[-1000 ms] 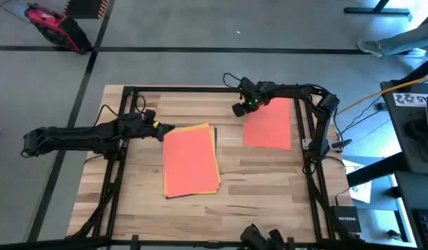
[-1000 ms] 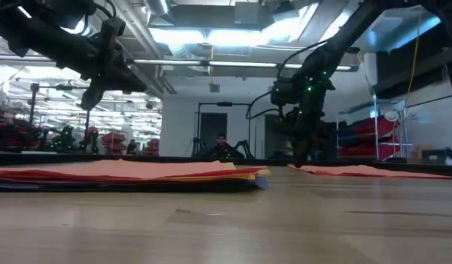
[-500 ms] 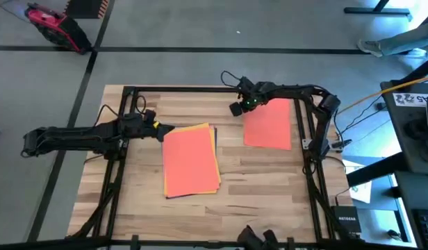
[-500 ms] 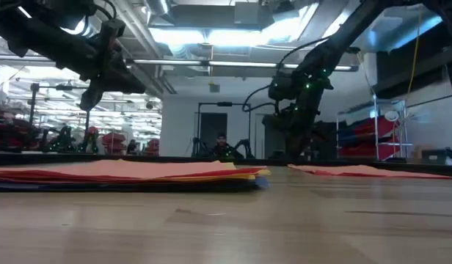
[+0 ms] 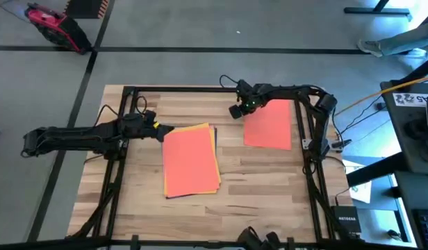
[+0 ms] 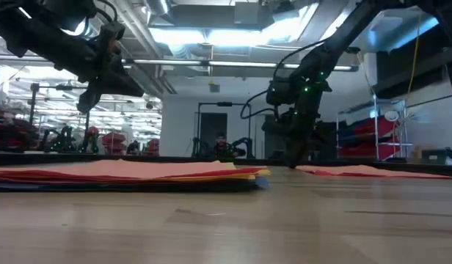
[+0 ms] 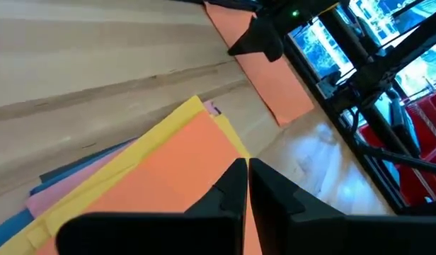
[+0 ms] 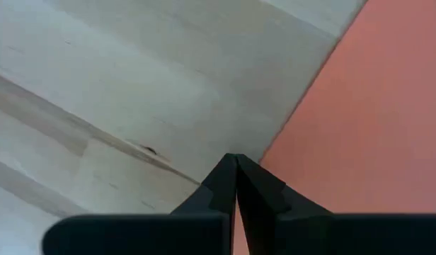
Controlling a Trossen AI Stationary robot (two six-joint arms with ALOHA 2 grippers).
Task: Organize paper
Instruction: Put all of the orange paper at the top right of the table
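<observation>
- You are looking down on a pale wooden plank table [image 5: 137,201] with visible grain lines and a dark knot, framed by black metal rails.
- Near the middle of the table lies a stack of flat, matte rectangular paper sheets [image 5: 190,161]. The top sheet is orange-red; yellow, pink and blue edges fan out from under it on one side, with a dark edge at the bottom.
- From table height, that stack [image 6: 130,174] reads as a thin, slightly uneven layer of coloured edges lying flat on the wood.
- A single orange-red matte sheet [image 5: 269,124] lies apart from the stack, toward the right side of the table, flat and smooth.
- The right gripper [image 5: 236,110] sits at the far left corner of that single sheet, low over the wood. Its two dark fingers [image 8: 225,185] are pressed together, tips touching, holding nothing, right at the sheet's edge.
- The left gripper [image 5: 165,129] hovers above the stack's far left corner. Its dark fingers [image 7: 232,185] are also closed together, gripping nothing.
</observation>
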